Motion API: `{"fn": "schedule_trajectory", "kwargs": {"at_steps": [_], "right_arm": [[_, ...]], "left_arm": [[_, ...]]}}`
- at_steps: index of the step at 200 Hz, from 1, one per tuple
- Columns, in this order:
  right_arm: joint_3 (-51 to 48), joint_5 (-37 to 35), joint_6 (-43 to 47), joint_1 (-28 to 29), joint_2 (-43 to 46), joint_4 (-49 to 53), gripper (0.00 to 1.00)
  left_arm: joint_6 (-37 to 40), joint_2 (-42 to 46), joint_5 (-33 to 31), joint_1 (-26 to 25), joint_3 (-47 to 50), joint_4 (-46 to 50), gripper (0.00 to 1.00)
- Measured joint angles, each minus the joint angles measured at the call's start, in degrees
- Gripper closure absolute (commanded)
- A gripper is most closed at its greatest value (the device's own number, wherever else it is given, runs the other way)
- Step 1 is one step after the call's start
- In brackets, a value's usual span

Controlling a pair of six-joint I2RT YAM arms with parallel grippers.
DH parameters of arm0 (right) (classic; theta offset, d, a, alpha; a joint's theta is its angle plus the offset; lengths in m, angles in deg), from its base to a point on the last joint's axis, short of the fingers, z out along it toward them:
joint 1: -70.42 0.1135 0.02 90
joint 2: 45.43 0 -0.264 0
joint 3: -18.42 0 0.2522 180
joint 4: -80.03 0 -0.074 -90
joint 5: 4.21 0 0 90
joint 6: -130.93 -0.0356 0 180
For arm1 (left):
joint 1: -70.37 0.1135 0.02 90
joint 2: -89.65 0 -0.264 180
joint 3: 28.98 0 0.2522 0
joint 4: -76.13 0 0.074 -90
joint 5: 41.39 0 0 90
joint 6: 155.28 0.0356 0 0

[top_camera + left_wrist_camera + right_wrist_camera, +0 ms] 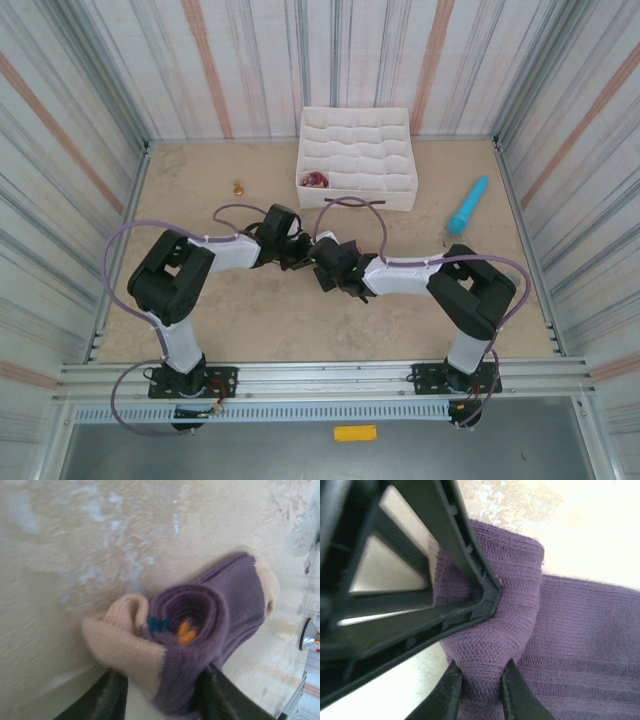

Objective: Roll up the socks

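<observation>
Right fingers (447, 695) pinch ribbed purple sock (570, 645); left fingers (107, 700) open around spiral-rolled end.

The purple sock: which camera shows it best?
The left wrist view: the purple sock shows its rolled spiral and tan patches, between the opening fingers of the left end effector. The right wrist view gives close-up purple knit pinched by the right end effector. In the top external view, the arms hide it.

One purple-and-tan knitted sock (235, 595), one white divided box (360, 199), one turquoise stick-shaped object (468, 205), one small amber object (238, 187), one dark red-and-white fabric bundle (315, 180).
</observation>
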Motion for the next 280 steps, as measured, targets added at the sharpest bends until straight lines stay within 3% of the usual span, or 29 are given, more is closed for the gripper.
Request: {"fn": "schedule_trajectory", "kwargs": {"at_steps": [91,148,186,233,280], "right_arm": [[-5.51,16.41,-2.05,-8.04,1.57,-11.17,1.00],[-10.21,44.96,-9.44,-21.03,-0.90,-22.36,1.00],[-10.75,57.51,-15.98,-25.81,-5.11,-27.76,1.00],[-10.75,67.49,-24.76,-30.69,-9.57,-31.69,1.00],[-10.01,71.34,-28.98,-32.02,-11.89,-32.98,1.00]], "left_arm": [[1.03,8.94,-0.04,0.59,5.42,-1.36,0.44],[1.97,7.78,1.09,0.59,5.46,-3.67,0.44],[1.95,5.31,1.62,0.59,5.44,-5.25,0.45],[1.95,1.22,2.19,0.59,3.69,-6.34,0.45],[1.86,-2.49,2.97,0.39,-0.17,-8.39,0.42]]}}
